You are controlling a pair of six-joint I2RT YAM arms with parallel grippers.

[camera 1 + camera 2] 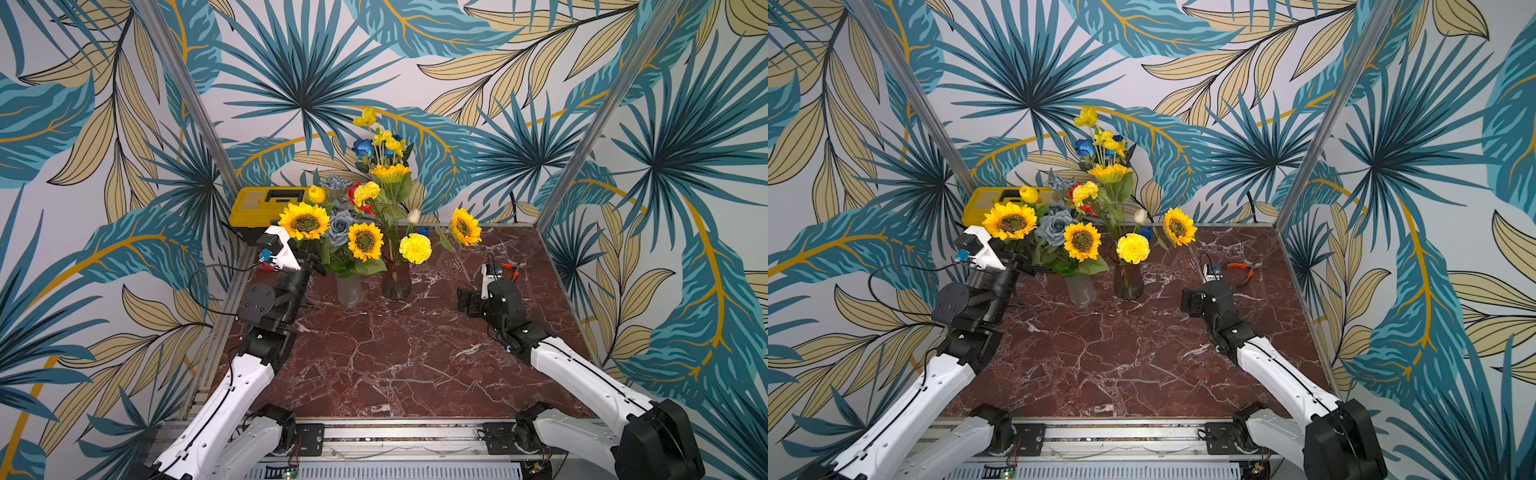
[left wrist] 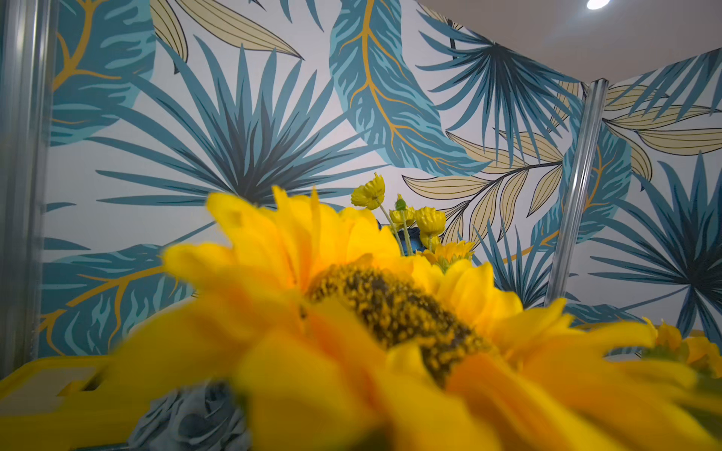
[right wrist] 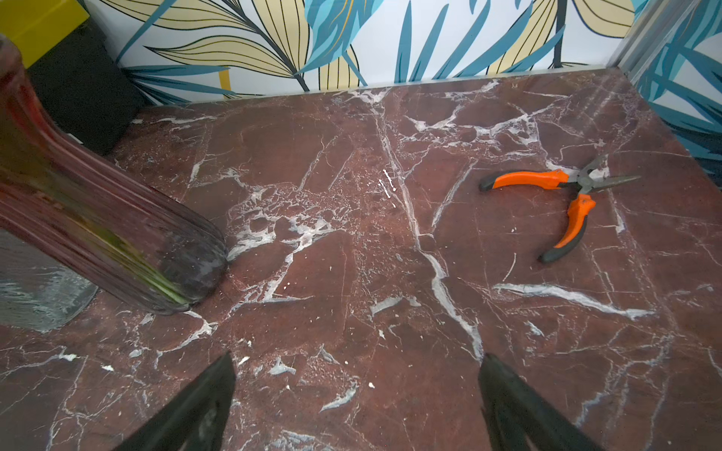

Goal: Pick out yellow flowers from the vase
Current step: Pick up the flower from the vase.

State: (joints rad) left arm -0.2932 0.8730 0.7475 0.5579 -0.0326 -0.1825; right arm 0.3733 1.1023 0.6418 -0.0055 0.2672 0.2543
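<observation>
Over red marble tabletop, between leaf-print walls, right tool gapes; left tool unreadable.

The right arm's 2 fingers are black tapering wedges; far behind them a glossy white shell covers the long link, with black joints at either end. On the left arm, close behind its fingers sits a white camera block with a blue plug. Farther back are a round black disc dotted with small screws and 1 looping black cable.
</observation>
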